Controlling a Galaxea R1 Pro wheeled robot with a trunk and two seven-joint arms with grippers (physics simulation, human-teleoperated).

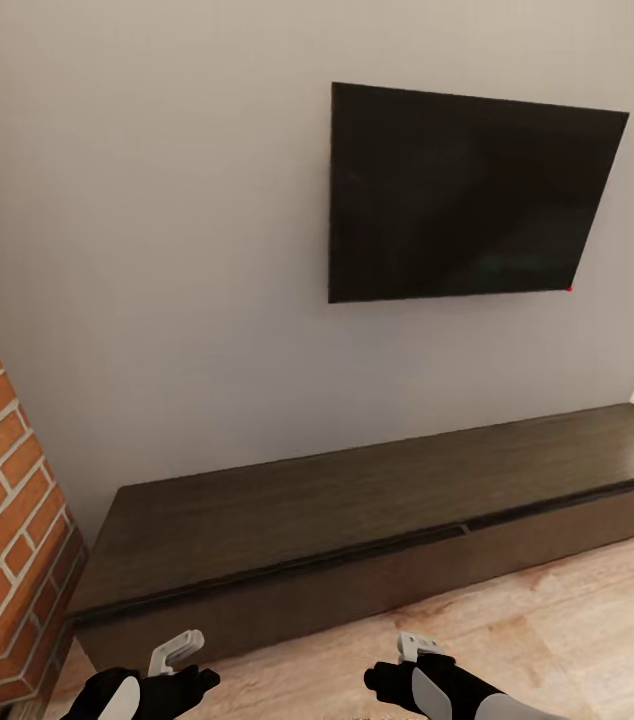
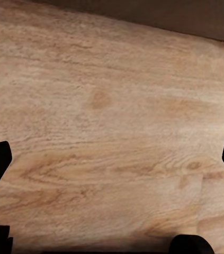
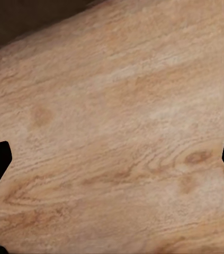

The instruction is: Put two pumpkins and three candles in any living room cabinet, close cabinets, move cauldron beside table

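A black flat television hangs on the off-white wall, in the upper right of the head view, with a tiny red light at its lower right corner. A red-brick fireplace column runs down the left edge of the frame. Light wood-plank floor covers the lower right, and its grain shows close up in both wrist views.

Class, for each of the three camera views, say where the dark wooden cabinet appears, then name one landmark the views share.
Head view: cabinet runs along the wall under the TV.
Left wrist view: a dark strip at one edge.
Right wrist view: a dark corner patch.
Shared landmark: the wood-plank floor.
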